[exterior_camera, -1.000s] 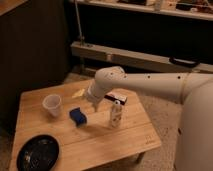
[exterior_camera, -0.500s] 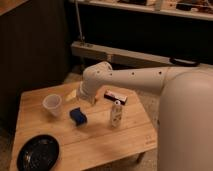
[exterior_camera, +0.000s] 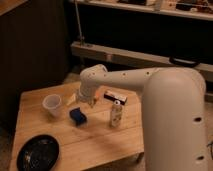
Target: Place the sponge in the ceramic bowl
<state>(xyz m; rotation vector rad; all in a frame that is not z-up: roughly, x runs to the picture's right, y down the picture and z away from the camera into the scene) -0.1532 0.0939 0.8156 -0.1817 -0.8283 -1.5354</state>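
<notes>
The sponge [exterior_camera: 77, 116] is a small blue block lying flat near the middle of the wooden table [exterior_camera: 100, 145]. The ceramic bowl [exterior_camera: 38, 152], a wide black dish, sits empty at the table's front left corner. My white arm reaches in from the right, and its gripper [exterior_camera: 86, 103] hangs just above and slightly behind the sponge, pointing down. The wrist hides most of the gripper. Nothing shows in its grasp.
A translucent white cup [exterior_camera: 52, 105] stands left of the sponge. A small white bottle [exterior_camera: 116, 113] stands upright to its right, with a dark box [exterior_camera: 115, 96] behind it. A pale yellowish finger of the gripper shows on the side toward the cup.
The arm has swung left and lowered, bringing the gripper from beside the bottle to just over the sponge. The sponge, cup, bowl and bottle have not moved.
</notes>
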